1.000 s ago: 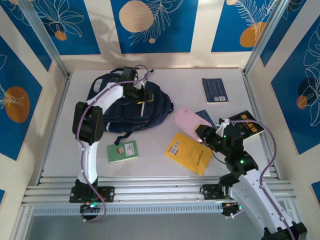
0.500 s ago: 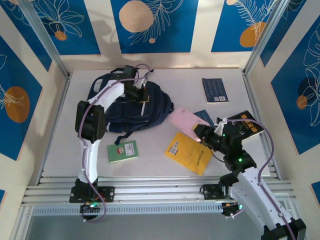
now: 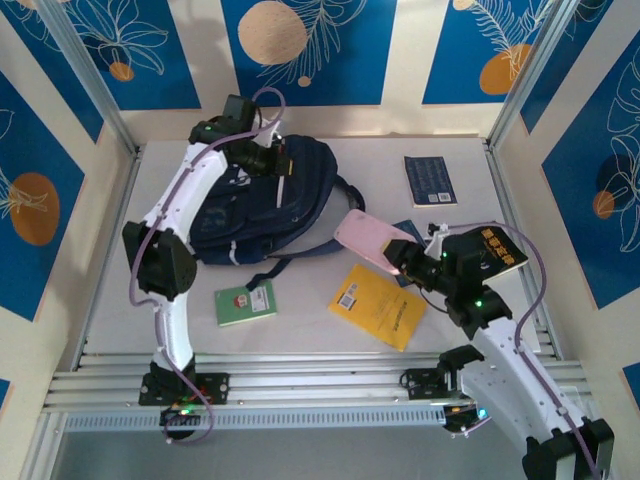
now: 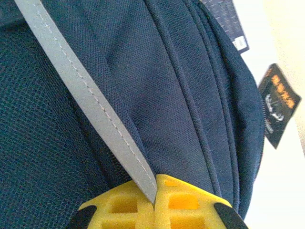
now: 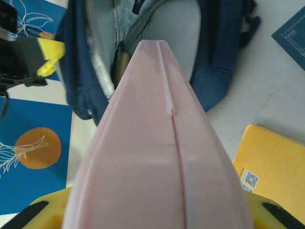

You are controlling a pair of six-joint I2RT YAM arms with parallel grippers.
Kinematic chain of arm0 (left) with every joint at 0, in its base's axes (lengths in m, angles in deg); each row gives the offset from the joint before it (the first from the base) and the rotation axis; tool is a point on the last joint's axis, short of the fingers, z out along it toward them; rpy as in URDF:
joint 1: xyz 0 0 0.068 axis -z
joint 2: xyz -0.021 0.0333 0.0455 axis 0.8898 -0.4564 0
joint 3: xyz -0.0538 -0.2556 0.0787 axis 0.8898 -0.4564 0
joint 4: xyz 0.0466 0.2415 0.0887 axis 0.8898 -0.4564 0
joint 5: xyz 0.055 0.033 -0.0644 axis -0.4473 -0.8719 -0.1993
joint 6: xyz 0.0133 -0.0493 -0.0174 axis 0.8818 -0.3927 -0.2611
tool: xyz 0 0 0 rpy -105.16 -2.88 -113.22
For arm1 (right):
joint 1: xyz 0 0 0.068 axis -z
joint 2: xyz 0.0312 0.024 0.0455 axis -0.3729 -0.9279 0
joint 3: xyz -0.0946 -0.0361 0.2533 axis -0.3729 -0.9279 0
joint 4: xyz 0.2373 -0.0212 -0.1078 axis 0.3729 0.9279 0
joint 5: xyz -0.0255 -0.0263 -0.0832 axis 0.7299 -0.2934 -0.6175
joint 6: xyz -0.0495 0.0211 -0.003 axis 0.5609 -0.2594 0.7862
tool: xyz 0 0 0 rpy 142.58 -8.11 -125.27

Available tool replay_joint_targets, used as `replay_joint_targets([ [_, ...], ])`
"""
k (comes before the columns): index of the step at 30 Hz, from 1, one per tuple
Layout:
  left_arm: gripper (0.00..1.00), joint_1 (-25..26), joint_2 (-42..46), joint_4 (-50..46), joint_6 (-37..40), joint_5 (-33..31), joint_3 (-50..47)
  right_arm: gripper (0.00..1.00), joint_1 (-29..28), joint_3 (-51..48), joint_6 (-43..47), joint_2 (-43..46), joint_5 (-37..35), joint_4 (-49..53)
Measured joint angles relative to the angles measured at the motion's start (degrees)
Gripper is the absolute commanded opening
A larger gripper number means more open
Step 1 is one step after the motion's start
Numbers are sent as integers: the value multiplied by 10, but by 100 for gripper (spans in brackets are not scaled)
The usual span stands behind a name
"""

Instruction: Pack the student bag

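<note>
Two tools share this step: the left tool (image 4: 155, 200), pressed together on the grey stripe (image 4: 95, 105) of the bag (image 3: 240, 215), lifts its mouth; the right tool (image 5: 157, 217) pinches a pink plastic case, with the bag just ahead. Aim the case level into the gap and release only once it is inside.

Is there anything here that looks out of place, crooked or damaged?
Nothing looks damaged or spilled. The student bag sits tilted because the left gripper is shut on its grey strip, holding its mouth open. The right gripper holds a pink item off the table.
</note>
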Motion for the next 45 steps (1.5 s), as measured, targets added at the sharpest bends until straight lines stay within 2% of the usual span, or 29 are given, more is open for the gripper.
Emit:
replay_joint_targets([
  [11, 0, -35, 47, 13, -15, 127, -27, 39, 0, 78, 32, -116, 56, -19],
  [17, 0, -56, 50, 31, -22, 172, -34, 41, -8, 162, 47, -249, 115, -47],
  [26, 0, -58, 60, 44, -33, 201, -55, 43, -68, 303, 48, -443, 125, -101],
  [34, 0, -63, 78, 83, -61, 219, -79, 48, -100, 455, 21, -657, 131, -157],
  [37, 0, -67, 83, 107, -82, 225, -89, 56, -115, 521, -7, -748, 128, -174],
  [40, 0, -74, 85, 123, -100, 228, -94, 79, -137, 570, -31, -809, 107, -173],
  [41, 0, -76, 85, 129, -107, 229, -94, 84, -146, 593, -28, -827, 97, -159],
  [45, 0, -88, 85, 135, -116, 231, -95, 95, -180, 680, -7, -863, 58, -89],
])
